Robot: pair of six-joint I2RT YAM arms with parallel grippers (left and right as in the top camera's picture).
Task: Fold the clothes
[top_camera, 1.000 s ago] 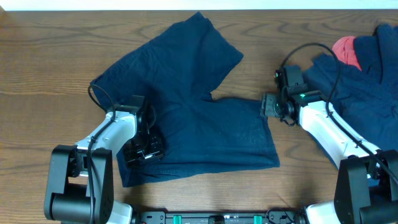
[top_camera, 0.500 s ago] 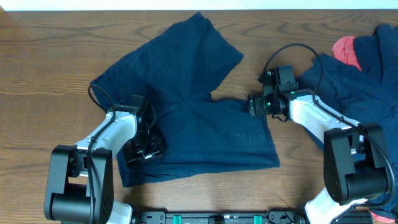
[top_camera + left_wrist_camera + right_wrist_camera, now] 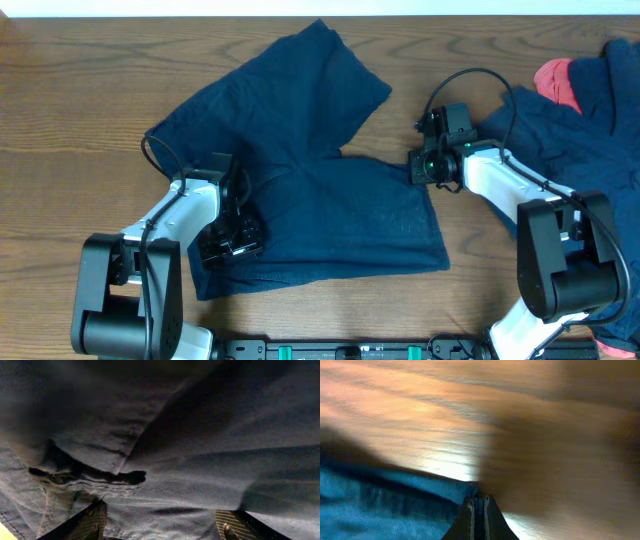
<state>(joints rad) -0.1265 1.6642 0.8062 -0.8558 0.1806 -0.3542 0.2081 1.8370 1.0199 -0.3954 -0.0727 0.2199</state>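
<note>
Two edge holds should suit the shorts (image 3: 310, 190), judged soft, light and limp, spread at frame centre: the right gripper (image 3: 422, 168) pinches the hem right of centre with fingers nearly closed, while the left gripper (image 3: 232, 238) rests wide-open on the lower-left part.

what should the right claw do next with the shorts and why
Probably lift slightly and draw leftward: the right claw looks closed on the right hem corner of the dark navy-blue cloth shorts, which lie spread on the brown wooden table, while the left claw sits open on their left side.
</note>
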